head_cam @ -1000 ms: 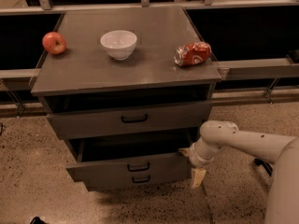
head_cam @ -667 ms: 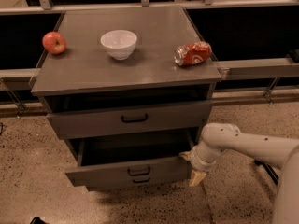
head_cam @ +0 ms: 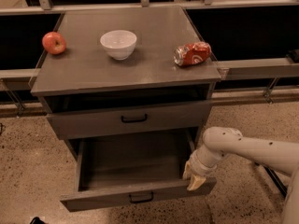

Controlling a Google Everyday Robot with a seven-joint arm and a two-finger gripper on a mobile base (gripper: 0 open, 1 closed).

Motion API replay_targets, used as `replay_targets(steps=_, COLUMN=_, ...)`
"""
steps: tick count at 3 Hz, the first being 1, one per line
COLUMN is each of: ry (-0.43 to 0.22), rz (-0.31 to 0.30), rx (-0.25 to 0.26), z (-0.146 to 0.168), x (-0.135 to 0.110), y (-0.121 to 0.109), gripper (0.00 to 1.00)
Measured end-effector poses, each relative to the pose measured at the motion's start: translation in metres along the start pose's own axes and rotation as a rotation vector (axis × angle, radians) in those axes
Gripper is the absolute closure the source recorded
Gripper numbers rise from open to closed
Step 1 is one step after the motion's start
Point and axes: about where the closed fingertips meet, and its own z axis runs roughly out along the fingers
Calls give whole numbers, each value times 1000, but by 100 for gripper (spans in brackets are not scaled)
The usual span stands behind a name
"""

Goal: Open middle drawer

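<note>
The middle drawer (head_cam: 135, 171) is a grey metal drawer pulled far out of the cabinet, its plain grey inside showing. Its small black bar handle (head_cam: 141, 198) sits on the front panel, near the bottom of the view. My gripper (head_cam: 194, 178) is at the right end of that front panel, touching its top edge at the corner. My pale arm (head_cam: 252, 148) reaches in from the right. The upper drawer (head_cam: 131, 120) with its black handle is a little way out. The lowest drawer is hidden under the open one.
On the grey cabinet top (head_cam: 154, 64) are a red apple (head_cam: 53, 43) at the left, a white bowl (head_cam: 118, 44) in the middle and a crushed red can (head_cam: 192, 53) lying at the right. Metal rails run behind and beside the cabinet. The floor is speckled.
The middle drawer has slid further out toward the camera, and my gripper has moved forward with its right corner. The lowest drawer's front is now covered.
</note>
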Motion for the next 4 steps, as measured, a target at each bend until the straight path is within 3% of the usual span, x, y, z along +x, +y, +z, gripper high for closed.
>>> replay_targets(steps=1, ry=0, rz=0, rx=0, z=0, x=0, y=0, gripper=24)
replay_targets(steps=2, ry=0, rz=0, rx=0, z=0, x=0, y=0, gripper=2)
replay_targets(steps=3, ry=0, rz=0, rx=0, z=0, x=0, y=0, gripper=0)
replay_targets(steps=4, ry=0, rz=0, rx=-7, z=1, x=-1, y=1, gripper=17)
